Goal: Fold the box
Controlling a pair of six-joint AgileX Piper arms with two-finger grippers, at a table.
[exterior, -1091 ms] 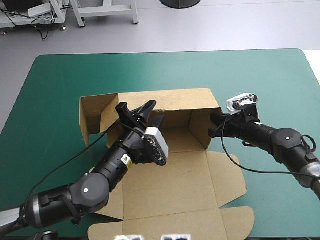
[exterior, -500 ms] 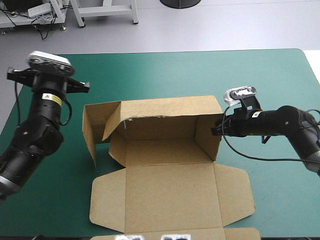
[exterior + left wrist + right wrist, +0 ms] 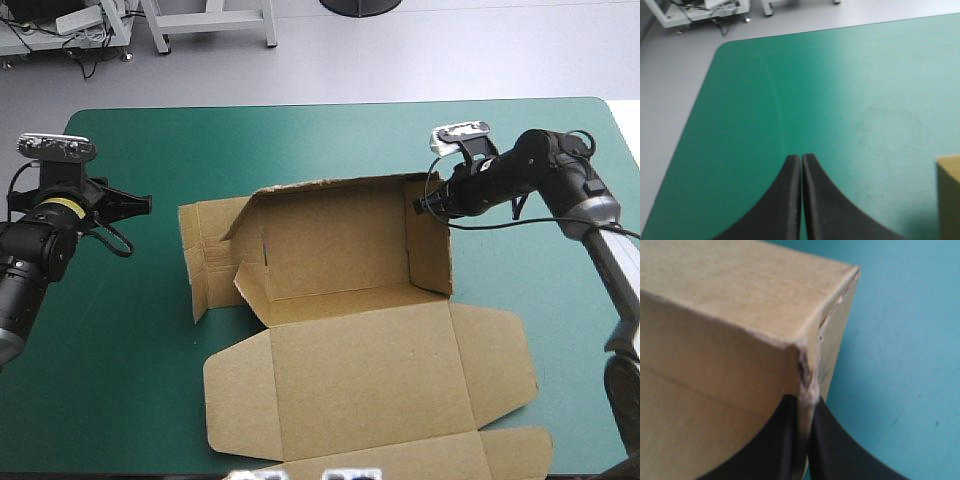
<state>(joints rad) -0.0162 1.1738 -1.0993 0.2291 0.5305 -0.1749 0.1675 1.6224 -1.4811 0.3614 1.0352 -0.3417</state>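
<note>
- Right tool (image 3: 803,405) pinched onto the box (image 3: 340,260), at the far corner of its raised right wall.
- Left tool (image 3: 801,160) closed, empty, well left of the box, above the surface (image 3: 300,140).

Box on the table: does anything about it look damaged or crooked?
Yes. The box corner pinched by the right pincer looks frayed and dark-smudged, and its left end wall splays outward, untucked.

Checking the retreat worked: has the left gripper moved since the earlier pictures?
Yes. The left gripper moved away from above the box and now sits near the table's left edge, apart from the box.
</note>
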